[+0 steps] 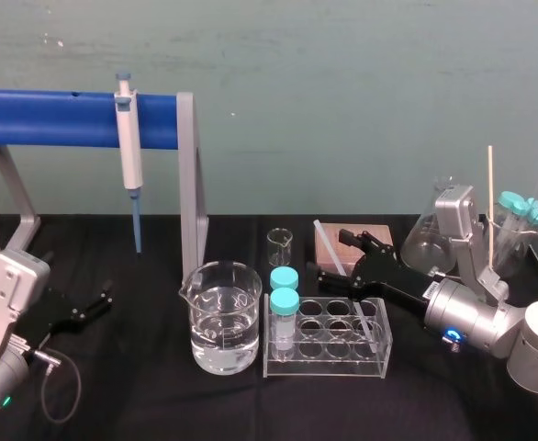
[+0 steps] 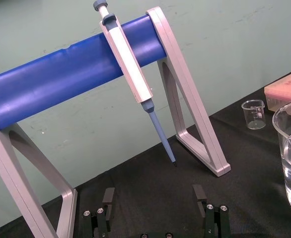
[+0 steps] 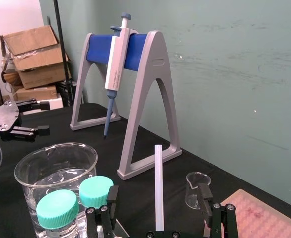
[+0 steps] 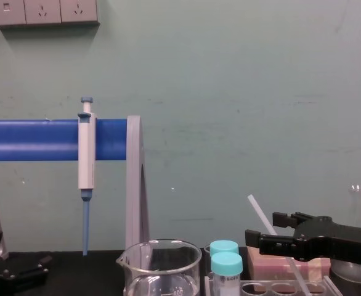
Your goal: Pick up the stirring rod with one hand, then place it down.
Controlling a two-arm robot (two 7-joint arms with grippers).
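While in rack (image 1: 329,367), stirring rod (image 1: 330,248) (tilted)

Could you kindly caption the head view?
Right pincer open astride the stirring rod leaning in the rack; left pincer parked.

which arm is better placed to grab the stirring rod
Right. The right claw is open with a finger on either side of the stirring rod, which leans in the clear rack. The left claw rests by the pipette stand, left of the beaker.

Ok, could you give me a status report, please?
Right gripper open, straddling stirring rod. Rod leaning in tube rack, ungripped. Left gripper open, parked left. Capped vials nearby.
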